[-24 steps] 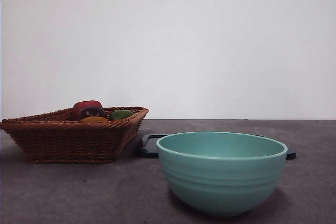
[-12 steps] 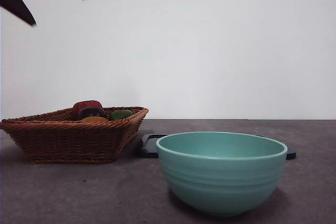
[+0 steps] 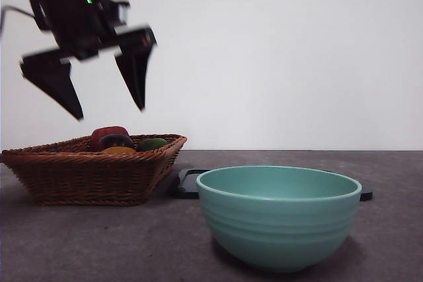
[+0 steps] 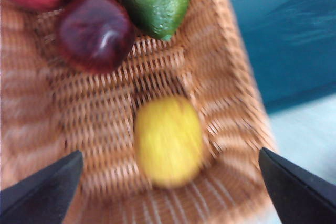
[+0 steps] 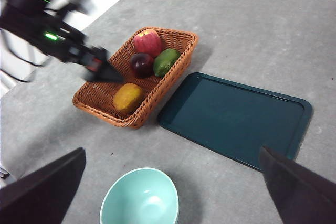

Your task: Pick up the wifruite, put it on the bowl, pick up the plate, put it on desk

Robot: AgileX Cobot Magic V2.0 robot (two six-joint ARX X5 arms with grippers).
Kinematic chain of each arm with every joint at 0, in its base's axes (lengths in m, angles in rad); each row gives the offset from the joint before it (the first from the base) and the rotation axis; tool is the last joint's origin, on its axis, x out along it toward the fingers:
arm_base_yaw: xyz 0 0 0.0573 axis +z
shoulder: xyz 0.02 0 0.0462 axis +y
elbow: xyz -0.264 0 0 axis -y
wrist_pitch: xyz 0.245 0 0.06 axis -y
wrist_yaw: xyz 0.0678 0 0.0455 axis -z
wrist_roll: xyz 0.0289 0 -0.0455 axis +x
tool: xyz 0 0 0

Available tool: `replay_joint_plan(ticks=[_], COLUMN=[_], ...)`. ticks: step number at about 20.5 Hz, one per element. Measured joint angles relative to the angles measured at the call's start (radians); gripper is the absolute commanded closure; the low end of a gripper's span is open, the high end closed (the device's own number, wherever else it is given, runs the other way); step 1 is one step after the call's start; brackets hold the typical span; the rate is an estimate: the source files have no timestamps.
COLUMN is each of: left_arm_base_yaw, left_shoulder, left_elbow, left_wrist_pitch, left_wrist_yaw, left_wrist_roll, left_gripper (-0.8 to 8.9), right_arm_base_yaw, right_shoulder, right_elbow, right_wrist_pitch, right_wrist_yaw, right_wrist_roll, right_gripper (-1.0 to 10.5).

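Above the wicker basket (image 3: 92,170) at the desk's (image 3: 132,242) left, the left gripper (image 3: 106,104) hangs wide open and should straddle the wifruite (image 4: 169,141) evenly, avoiding the plum (image 4: 94,32), while the right gripper (image 5: 168,192) waits open.

The room is evenly, softly lit. The left gripper (image 3: 106,107) smears with motion blur; its wrist view is blurred in part. Faint shadows sit under the bowl (image 3: 279,219) and basket (image 3: 86,173).

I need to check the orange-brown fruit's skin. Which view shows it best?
The right wrist view: the wifruite lies sharp and whole in the basket. The left wrist view shows it larger but blurred. The front view shows only its top above the rim.
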Motion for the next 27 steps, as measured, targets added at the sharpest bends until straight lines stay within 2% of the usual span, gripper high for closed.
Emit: replay_joint_plan(ticks=[5, 12, 14, 17, 23, 27], left_arm_base_yaw=[0.0, -0.006, -0.007, -0.007, -0.006, 0.011], left_shoulder=[0.131, 0.204, 0.209, 0.209, 0.209, 0.209], left_elbow=[0.0, 0.002, 0.002, 0.002, 0.005, 0.082], left_wrist_pitch=[0.01, 0.024, 0.031, 0.039, 0.027, -0.093], left_wrist_yaw=[-0.002, -0.002, -0.002, -0.004, -0.004, -0.004], left_wrist_roll=[-0.013, -0.026, -0.026, -0.026, -0.026, -0.026], left_gripper=[1.92, 1.97, 2.78, 5.53, 5.73, 5.73], right_arm_base_yaw=[0.0, 0.0, 0.0, 0.0, 0.0, 0.0], right_shoulder=[0.0, 0.0, 0.0, 0.0, 0.0, 0.0], right_elbow=[0.0, 0.0, 0.0, 0.0, 0.0, 0.0], right_wrist_pitch=[0.0, 0.0, 0.0, 0.0, 0.0, 0.0], right_wrist_yaw=[0.0, 0.0, 0.0, 0.0, 0.0, 0.0], right_wrist_roll=[0.0, 0.0, 0.0, 0.0, 0.0, 0.0], right_gripper=[3.8, 3.8, 3.8, 3.8, 3.8, 3.8])
